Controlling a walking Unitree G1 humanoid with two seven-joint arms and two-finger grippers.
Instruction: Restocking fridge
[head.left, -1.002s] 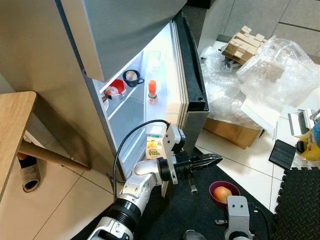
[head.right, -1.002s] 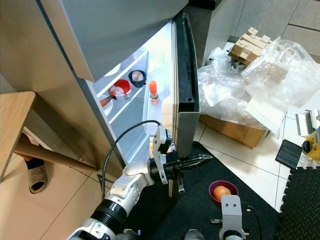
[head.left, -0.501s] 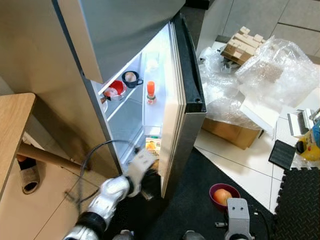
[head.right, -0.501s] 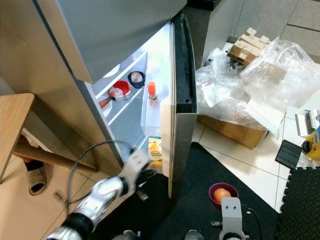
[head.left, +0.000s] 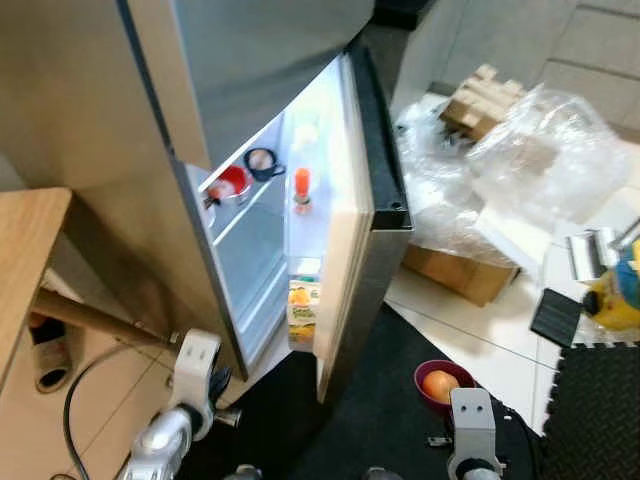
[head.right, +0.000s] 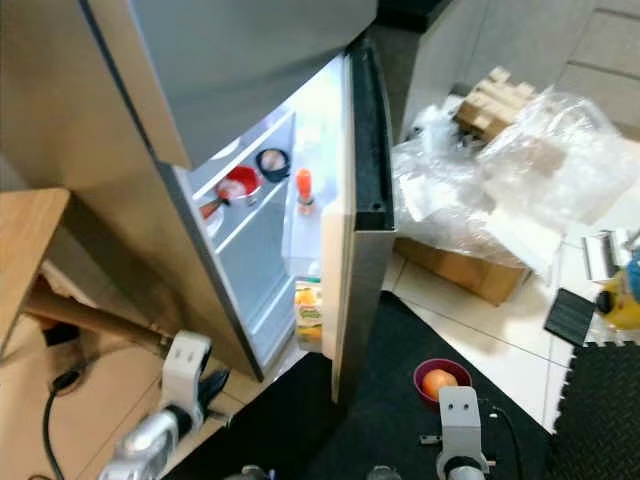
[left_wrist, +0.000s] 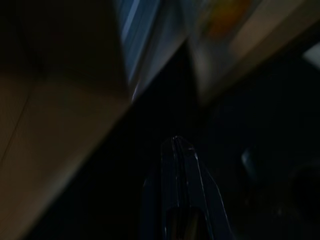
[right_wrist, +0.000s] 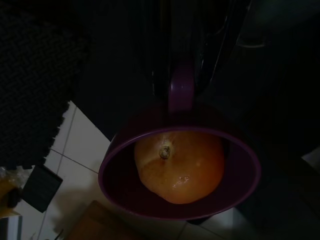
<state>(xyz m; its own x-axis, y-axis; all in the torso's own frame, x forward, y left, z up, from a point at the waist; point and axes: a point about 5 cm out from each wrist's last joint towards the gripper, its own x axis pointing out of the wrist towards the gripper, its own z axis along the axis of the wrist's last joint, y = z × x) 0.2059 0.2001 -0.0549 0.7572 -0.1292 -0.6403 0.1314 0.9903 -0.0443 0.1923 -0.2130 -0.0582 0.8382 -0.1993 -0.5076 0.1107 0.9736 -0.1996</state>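
One purple cup (right_wrist: 180, 170) with an orange fruit (right_wrist: 180, 165) inside, handle pinched by right gripper (right_wrist: 181, 85), carried low near fridge door (head.left: 350, 230) for stocking. Left gripper (left_wrist: 176, 150) closed, empty, hanging by floor.

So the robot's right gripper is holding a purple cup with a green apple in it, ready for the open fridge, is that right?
Not quite. The fruit in the purple cup is orange, not green; the right wrist view shows it plainly. The rest holds: the right gripper grips the cup by its handle, and the fridge door stands open.
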